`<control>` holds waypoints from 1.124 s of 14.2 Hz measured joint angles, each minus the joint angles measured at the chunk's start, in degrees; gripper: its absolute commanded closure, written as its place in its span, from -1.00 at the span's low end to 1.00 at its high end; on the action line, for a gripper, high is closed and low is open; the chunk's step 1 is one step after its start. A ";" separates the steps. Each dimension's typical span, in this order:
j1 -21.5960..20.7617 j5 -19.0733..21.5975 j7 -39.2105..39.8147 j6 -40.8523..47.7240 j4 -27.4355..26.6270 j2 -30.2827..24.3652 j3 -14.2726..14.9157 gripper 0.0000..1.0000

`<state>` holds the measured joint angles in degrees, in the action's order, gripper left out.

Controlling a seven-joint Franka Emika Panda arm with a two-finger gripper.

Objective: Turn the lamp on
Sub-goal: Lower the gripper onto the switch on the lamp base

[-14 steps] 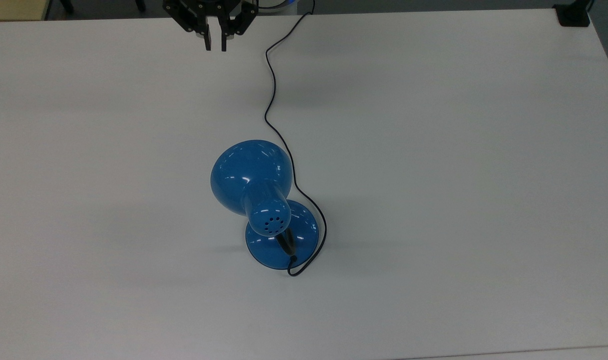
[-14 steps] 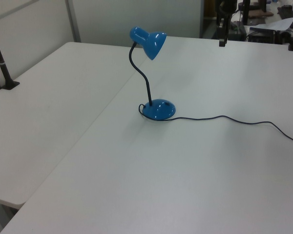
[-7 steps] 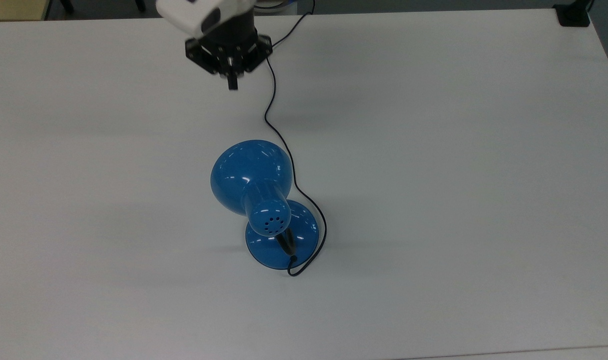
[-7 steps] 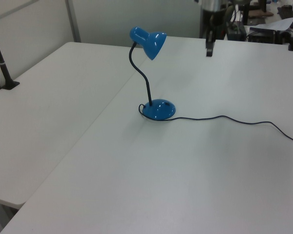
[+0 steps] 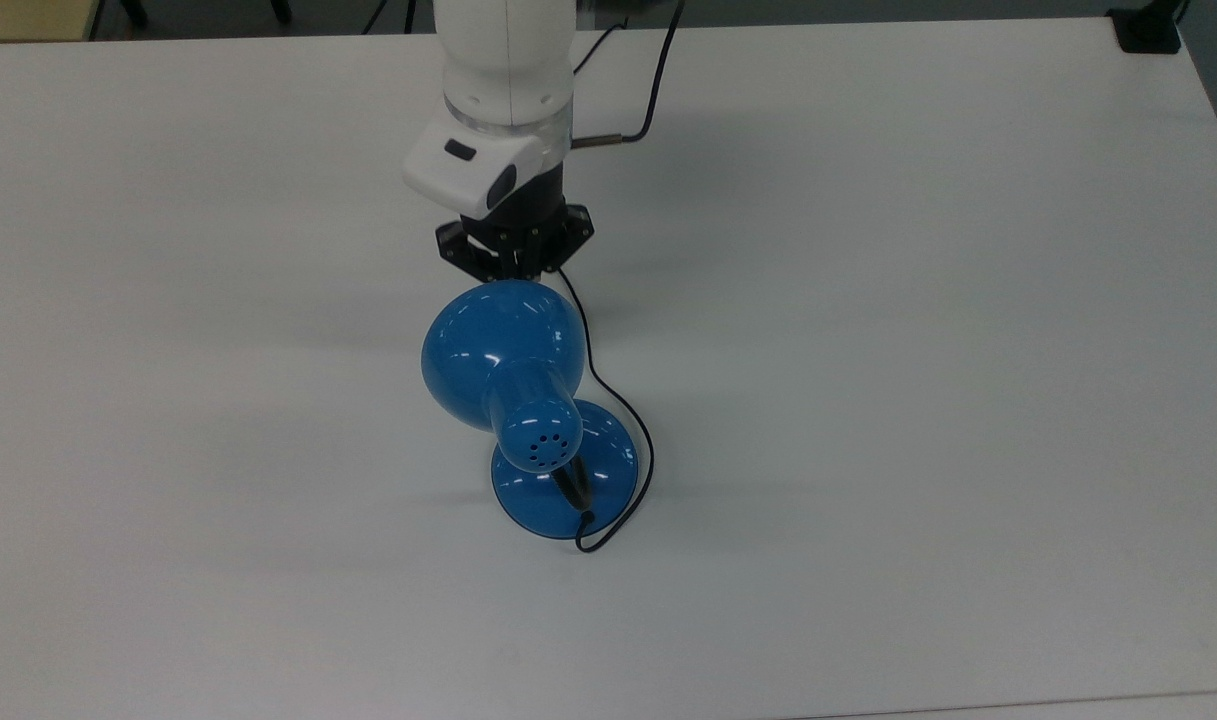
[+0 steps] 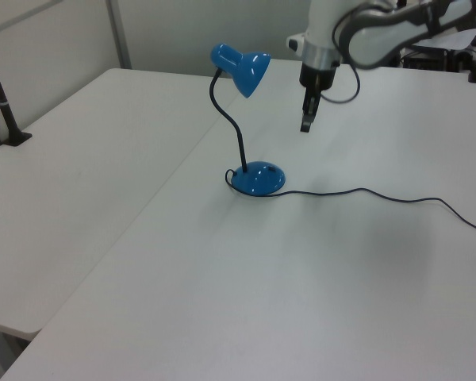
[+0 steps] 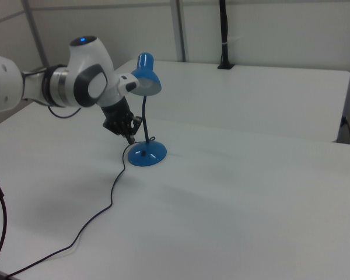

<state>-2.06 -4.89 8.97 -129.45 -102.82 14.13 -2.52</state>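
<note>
Top view shows my gripper [image 5: 515, 268], fingers together and empty, has swept from the bench [image 5: 918, 300] edge to the lamp [image 5: 513, 390], now beside its shade.

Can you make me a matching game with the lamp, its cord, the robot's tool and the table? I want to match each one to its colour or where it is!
Things:
1. lamp shade
2. cord
3. tool
4. table

Descriptions:
A. thin and black, lying in curves on the table
B. white and flat, under everything
C. shiny blue, up high on a bent neck
D. dark, hanging in the air beside the lamp

Pairs: 1-C, 2-A, 3-D, 4-B
</note>
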 measured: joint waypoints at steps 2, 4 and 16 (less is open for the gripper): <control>0.01 0.00 0.34 -5.98 -2.44 0.79 -0.01 1.00; 0.01 1.10 0.44 -10.72 -3.35 2.14 -0.03 1.00; 0.23 4.46 0.46 -28.92 -2.96 11.42 -1.12 1.00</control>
<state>-1.83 -0.43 9.43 -158.37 -105.79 25.54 -3.64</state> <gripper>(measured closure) 0.991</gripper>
